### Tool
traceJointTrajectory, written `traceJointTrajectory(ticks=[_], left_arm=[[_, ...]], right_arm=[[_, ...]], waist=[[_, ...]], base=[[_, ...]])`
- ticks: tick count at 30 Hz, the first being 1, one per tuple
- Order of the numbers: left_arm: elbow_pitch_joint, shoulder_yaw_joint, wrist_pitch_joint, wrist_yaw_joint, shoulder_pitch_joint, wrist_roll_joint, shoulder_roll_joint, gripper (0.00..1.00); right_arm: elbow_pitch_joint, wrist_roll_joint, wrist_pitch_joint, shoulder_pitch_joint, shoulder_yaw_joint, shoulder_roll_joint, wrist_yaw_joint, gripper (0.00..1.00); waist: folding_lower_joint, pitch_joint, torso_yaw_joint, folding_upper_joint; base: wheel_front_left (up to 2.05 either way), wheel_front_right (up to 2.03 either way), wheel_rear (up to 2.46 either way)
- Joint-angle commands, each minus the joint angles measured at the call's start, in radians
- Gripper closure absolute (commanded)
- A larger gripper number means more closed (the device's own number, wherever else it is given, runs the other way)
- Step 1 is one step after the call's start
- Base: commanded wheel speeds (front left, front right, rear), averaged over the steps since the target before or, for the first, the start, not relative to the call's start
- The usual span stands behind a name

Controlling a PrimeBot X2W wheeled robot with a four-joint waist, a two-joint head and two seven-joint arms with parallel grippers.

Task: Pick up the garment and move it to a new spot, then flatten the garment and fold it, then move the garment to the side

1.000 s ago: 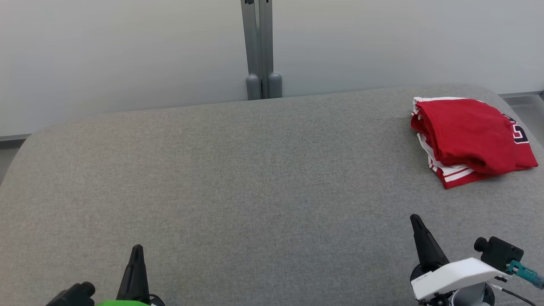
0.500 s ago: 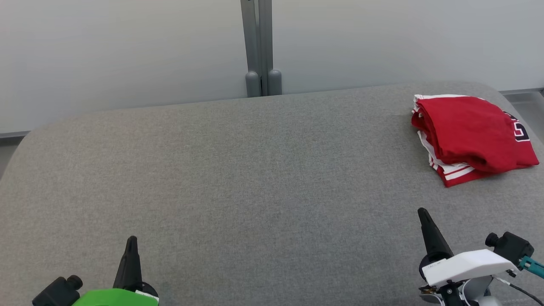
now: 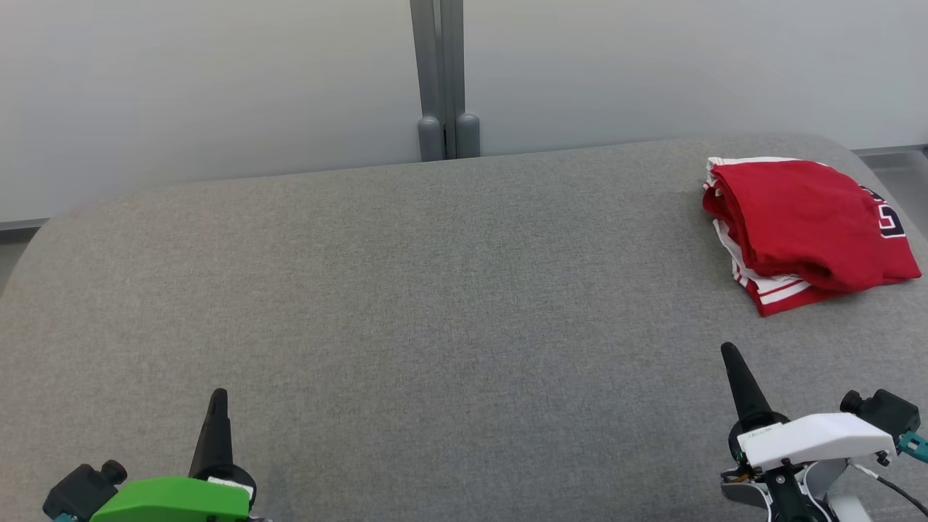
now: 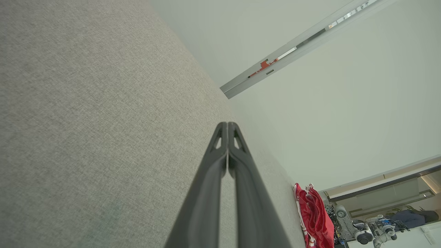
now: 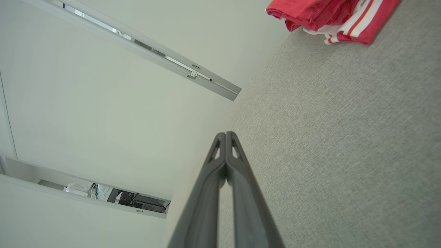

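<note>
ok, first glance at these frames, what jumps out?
A folded red garment with white stripes lies at the far right of the grey fabric surface. The left gripper and right gripper sit shut at the near edge, both well apart from it.

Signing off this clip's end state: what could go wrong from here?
1. The folded red garment lies near the grey surface's far right corner; a nudge could tip it off.
2. Its layers sit uneven, so the fold may loosen.
3. The shut right gripper is nearest; a swing could snag it.
</note>
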Motion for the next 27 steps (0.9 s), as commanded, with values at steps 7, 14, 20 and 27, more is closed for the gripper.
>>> traceJointTrajectory(ticks=[7, 14, 20, 27], left_arm=[[0.005, 0.018, 0.022, -0.015, -0.045, -0.094, 0.011, 1.0], [0.014, 0.029, 0.039, -0.022, -0.061, -0.164, 0.011, 1.0], [0.022, 0.039, 0.055, -0.028, -0.075, -0.22, 0.01, 1.0], [0.032, 0.05, 0.073, -0.036, -0.092, -0.29, 0.009, 1.0]], right_arm=[[-0.003, 0.083, 0.025, -0.033, -0.023, 0.002, 0.0, 1.0], [0.001, 0.145, 0.043, -0.04, -0.038, 0.004, 0.0, 1.0], [0.004, 0.196, 0.058, -0.048, -0.051, 0.007, 0.0, 1.0], [0.008, 0.258, 0.077, -0.057, -0.067, 0.011, 0.0, 1.0]], waist=[[0.0, 0.005, 0.0, 0.0], [0.0, 0.01, 0.0, 0.0], [0.0, 0.014, 0.0, 0.0], [0.0, 0.019, -0.001, 0.0]], base=[[0.0, 0.0, 0.0], [0.0, 0.0, 0.0], [0.0, 0.0, 0.0], [0.0, 0.0, 0.0]])
